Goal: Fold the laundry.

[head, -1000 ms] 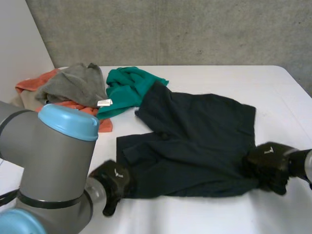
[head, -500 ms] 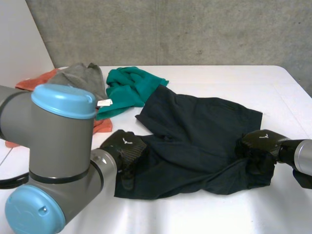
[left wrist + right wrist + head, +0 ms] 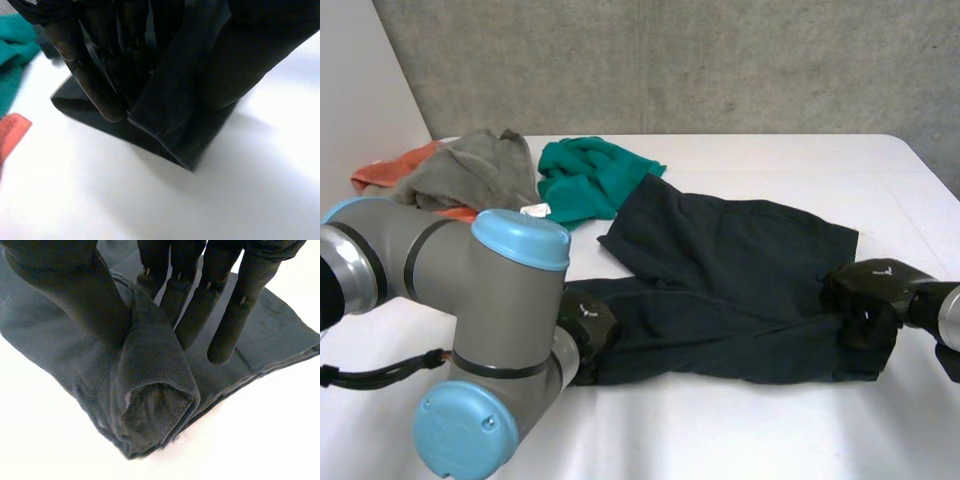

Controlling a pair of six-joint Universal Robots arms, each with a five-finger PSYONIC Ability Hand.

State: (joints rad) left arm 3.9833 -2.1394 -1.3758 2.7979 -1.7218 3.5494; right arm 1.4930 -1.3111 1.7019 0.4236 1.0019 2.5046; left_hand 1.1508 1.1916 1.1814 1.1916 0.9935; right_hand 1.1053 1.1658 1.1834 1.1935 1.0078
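Two hands on one dark garment [image 3: 720, 285], which lies on the white table [image 3: 770, 440]. Left hand [image 3: 586, 322] pinches a folded corner between thumb and fingers [image 3: 92, 75], with the fold's lower edge on the table under its fingertips. Right hand [image 3: 868, 298] is at the opposite end, thumb [image 3: 75, 300] and straight fingers [image 3: 225, 325] clamping a rolled fold. Garment spans between the hands. Beyond the left hand is a pile: green cloth [image 3: 585, 180] just beside the garment, grey cloth [image 3: 470, 170], orange cloth [image 3: 385, 168].

I face a rough grey concrete wall [image 3: 670, 60] at twelve o'clock, beyond my white bench [image 3: 770, 160]; a pale panel [image 3: 355, 90] stands at ten o'clock.
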